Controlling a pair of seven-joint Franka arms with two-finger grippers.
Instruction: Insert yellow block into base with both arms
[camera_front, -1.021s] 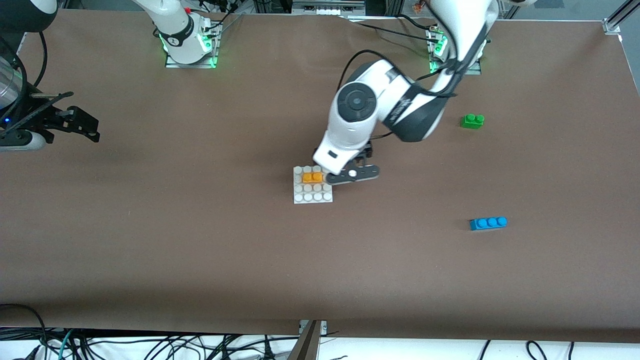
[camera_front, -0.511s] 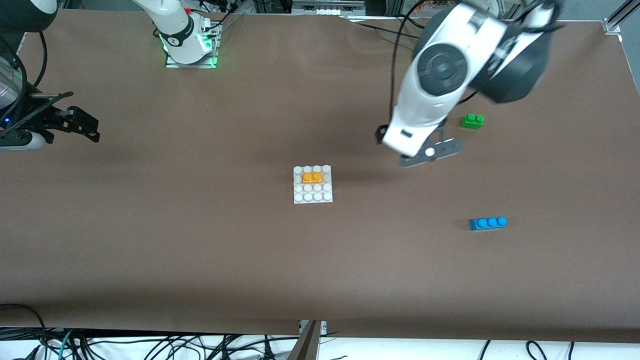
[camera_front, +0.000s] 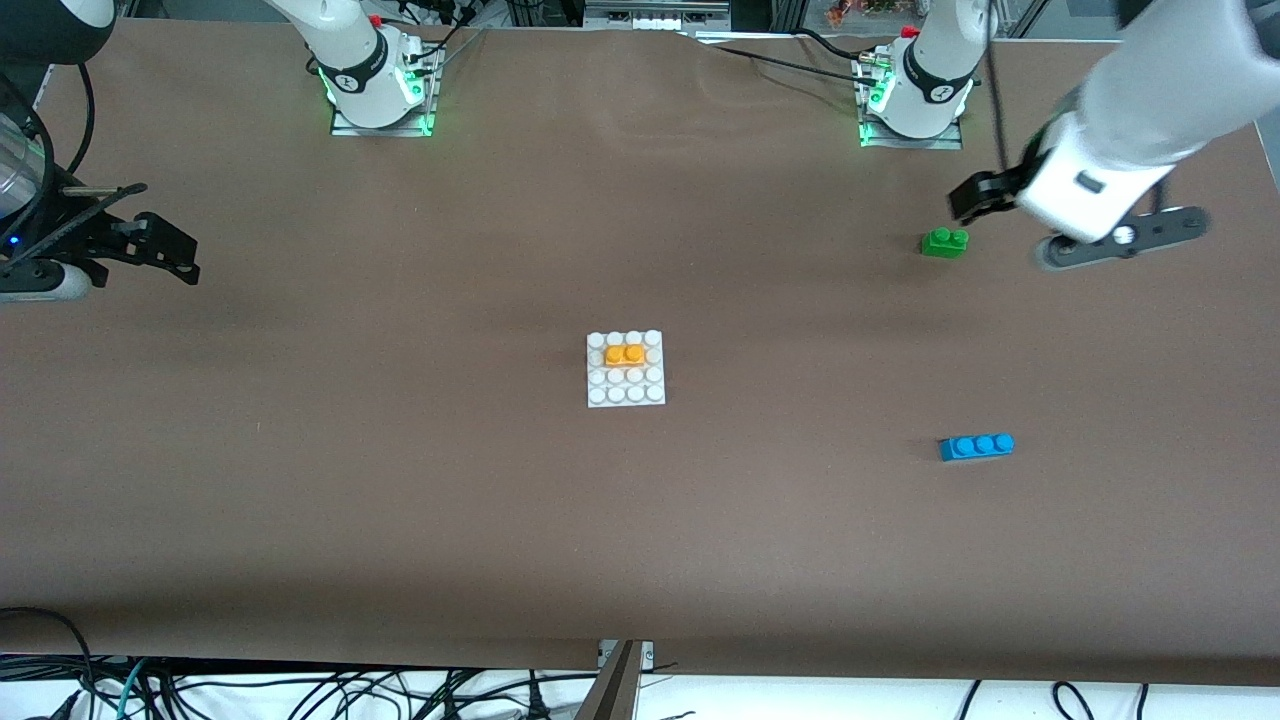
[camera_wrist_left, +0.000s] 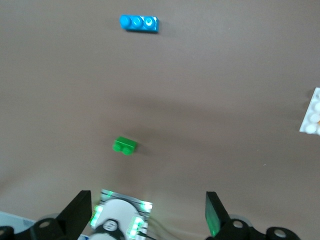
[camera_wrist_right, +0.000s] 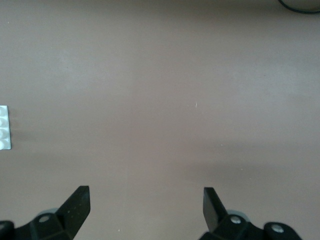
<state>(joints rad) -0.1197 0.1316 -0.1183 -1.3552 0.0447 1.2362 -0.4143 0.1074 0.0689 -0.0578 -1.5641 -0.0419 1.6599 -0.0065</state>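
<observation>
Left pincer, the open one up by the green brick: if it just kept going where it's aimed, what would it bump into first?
Probably the bare table. The left pincer points down beside the green brick, with nothing between its fingers.

A brown table (camera_front: 400, 480) fills nearly the whole front view. Just left of its centre lies the base (camera_front: 625, 392), a white square plate with a 4x4 stud grid. A green brick (camera_front: 944, 242) with 2 studs lies at the upper right, and a blue brick (camera_front: 976, 446) with 3 studs at the right, below mid-height. 2 arm mounts (camera_front: 380, 95) glow green along the top edge.
</observation>
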